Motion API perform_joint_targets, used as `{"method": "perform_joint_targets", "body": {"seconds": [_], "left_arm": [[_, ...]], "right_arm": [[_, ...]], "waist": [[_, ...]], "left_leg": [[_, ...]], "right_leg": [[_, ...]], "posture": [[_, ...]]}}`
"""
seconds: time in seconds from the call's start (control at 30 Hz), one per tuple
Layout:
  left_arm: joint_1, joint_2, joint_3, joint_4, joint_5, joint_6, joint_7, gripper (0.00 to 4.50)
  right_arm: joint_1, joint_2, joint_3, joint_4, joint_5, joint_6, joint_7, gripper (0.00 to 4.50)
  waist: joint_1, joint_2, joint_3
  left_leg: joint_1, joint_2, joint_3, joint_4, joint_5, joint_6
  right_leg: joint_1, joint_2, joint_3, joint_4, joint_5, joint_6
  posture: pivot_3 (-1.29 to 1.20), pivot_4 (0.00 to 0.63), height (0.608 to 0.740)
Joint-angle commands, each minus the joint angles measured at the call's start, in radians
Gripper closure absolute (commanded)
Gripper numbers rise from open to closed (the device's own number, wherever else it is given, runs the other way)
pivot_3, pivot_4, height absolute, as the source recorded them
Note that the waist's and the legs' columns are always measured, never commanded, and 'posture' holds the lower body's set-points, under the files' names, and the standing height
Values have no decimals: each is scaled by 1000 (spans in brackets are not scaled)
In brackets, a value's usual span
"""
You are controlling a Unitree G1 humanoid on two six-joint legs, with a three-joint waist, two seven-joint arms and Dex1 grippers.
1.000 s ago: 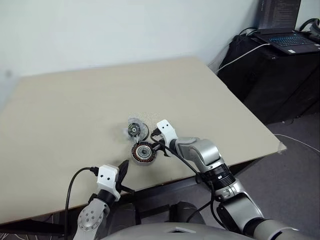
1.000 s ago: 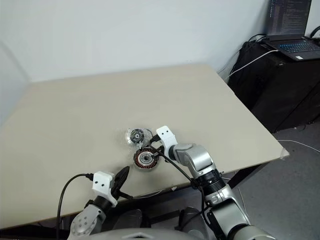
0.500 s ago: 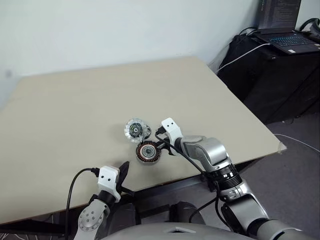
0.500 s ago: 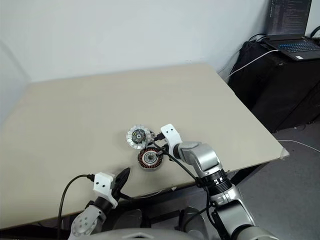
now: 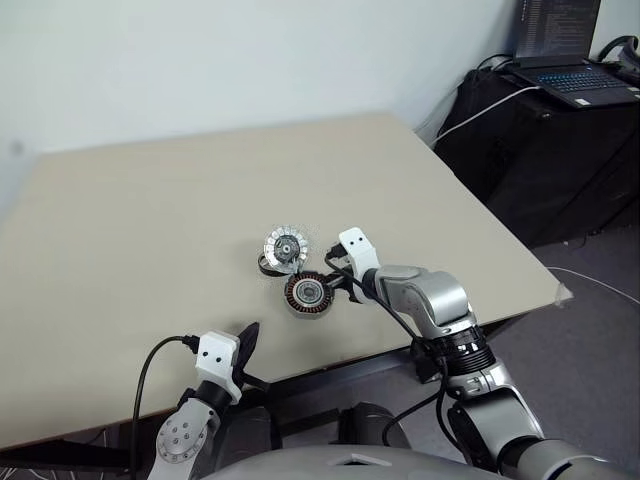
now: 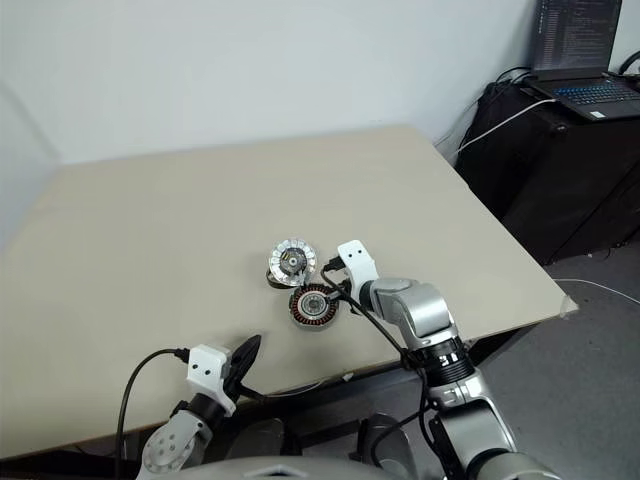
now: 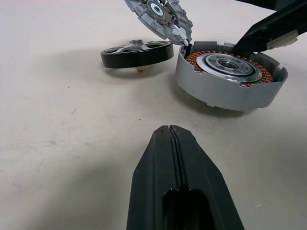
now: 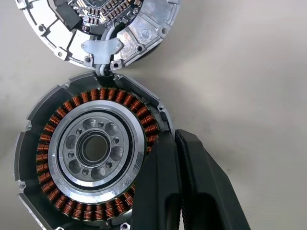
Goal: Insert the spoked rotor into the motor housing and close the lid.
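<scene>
Centrally on my surface [image 5: 150,200]: one motor housing [image 5: 309,294], one tilted lid [image 5: 285,246] just beyond, one spoked rotor [image 7: 136,52] left. Right end effector [image 8: 173,143] closed at housing's rim; left end effector [image 7: 175,139] closed, near.

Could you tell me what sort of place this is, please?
Probably a lab or workshop: a plain beige table bearing a dismantled motor housing, and an open laptop on a dark cabinet trailing cables.

My workspace: a broad beige rectangular table [image 5: 180,200] before a plain pale wall [image 5: 200,60]. Beyond its far right corner, an open dark laptop [image 5: 570,70] rests on a black cabinet [image 5: 540,150], a white cable [image 5: 480,108] trailing across it.
</scene>
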Motion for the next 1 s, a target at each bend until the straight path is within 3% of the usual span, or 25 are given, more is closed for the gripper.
{"method": "perform_joint_targets", "body": {"seconds": [0.03,0.07,0.17,0.43,0.67,1.0], "left_arm": [[-8,3,4,-16,-6,-14,-5,4500],[-7,3,4,-17,-6,-14,-5,4500],[-4,3,2,-32,-5,-4,-2,4500],[6,7,3,-78,-6,24,1,4500],[-11,-18,41,-112,-14,77,61,4500],[-202,-121,259,-166,-372,519,184,4500]], "right_arm": [[-19,13,-44,12,-6,-44,-23,4479],[-20,14,-48,22,-9,-50,-28,4479],[-23,12,-55,46,-13,-64,-33,3811],[-10,-1,-36,3,-34,-114,-41,1232],[48,22,-69,-178,-22,-247,-49,1232],[149,83,-73,-296,5,-217,-85,1232]], "waist": [[1,0,0],[1,0,0],[0,0,0],[-1,0,0],[0,0,0],[0,-2,-1]], "left_leg": [[0,0,0,0,0,0],[0,0,0,0,0,0],[0,0,0,0,0,0],[0,0,0,0,0,0],[0,0,0,0,0,0],[1,0,-1,2,0,1]], "right_leg": [[0,0,0,0,0,0],[0,0,0,0,0,0],[0,0,0,0,0,0],[0,0,0,0,0,0],[0,0,0,0,0,0],[2,1,0,1,1,1]], "posture": [[0,0,740],[0,0,740],[0,0,740],[0,0,740],[0,0,740],[0,0,740]]}}
